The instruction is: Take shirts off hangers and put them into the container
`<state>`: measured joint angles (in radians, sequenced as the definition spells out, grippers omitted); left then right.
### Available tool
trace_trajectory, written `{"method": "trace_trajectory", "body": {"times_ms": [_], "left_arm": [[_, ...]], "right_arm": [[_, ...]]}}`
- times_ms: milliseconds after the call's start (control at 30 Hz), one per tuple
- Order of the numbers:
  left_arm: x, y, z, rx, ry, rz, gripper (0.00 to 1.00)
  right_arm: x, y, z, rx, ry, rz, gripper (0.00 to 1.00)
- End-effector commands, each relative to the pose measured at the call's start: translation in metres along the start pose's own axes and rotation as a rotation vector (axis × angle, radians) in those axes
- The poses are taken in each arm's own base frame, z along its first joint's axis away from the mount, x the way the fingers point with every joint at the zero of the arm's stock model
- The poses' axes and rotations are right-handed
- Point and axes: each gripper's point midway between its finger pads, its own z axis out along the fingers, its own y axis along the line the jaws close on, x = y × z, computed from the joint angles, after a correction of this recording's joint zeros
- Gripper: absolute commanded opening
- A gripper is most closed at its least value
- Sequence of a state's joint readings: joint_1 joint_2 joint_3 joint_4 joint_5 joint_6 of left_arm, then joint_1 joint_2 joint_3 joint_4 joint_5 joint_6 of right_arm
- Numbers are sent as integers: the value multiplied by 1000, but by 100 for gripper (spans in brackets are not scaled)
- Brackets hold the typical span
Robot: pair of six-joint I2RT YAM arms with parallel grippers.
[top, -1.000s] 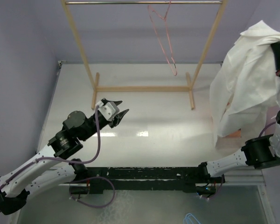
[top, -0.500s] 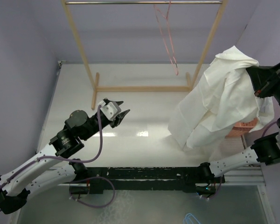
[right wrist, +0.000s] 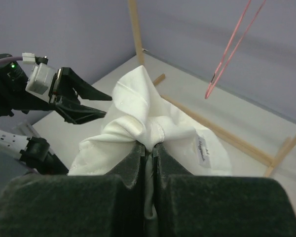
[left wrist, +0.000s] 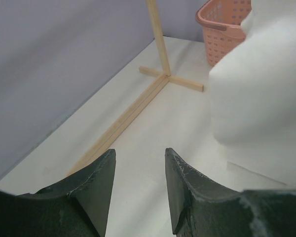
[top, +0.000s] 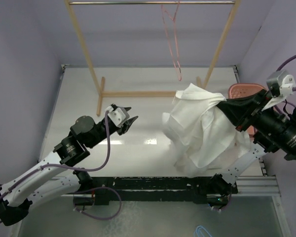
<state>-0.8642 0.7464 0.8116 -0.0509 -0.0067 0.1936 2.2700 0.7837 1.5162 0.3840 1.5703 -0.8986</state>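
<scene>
Overhead first. We log the left arm bent at the elbow, its forearm angled out from the near-left corner over the table (top: 138,143). The left gripper (top: 129,113) points toward the middle, jaws partly apart and holding nothing. The right arm reaches in from the right with its wrist raised, and the right gripper (top: 223,102) points left. The shirt (top: 200,133) hangs bunched from it over the table's right half, just beside the basket (top: 246,90) and not inside it. The hanger (top: 173,39) hangs bare on the rail of the rack (top: 89,54).

Left wrist view: we see both fingers (left wrist: 96,182) high over bare tabletop with a clear gap between them. White cloth fills the right side, and the basket stands beyond it, past the rack's foot.

Right wrist view: we note the jaws pressed together on a gathered fold of the shirt. The label (right wrist: 202,150) shows just right of the pinch. The left gripper sits beyond the cloth, apart from it.
</scene>
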Motion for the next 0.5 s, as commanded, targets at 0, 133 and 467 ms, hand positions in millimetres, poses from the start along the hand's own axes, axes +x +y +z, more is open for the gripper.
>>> {"method": "trace_trajectory", "body": {"times_ms": [0,133,467], "left_arm": [[-23,6,1,-12,-58,1,48],[-20,6,4,-14,-45,7,48],[-11,7,13,-18,-16,24,48]], "right_arm": [[31,-67,-4,91,109,289,0],[34,-81,-3,97,101,311,0],[-9,-17,-2,51,48,77,0]]}}
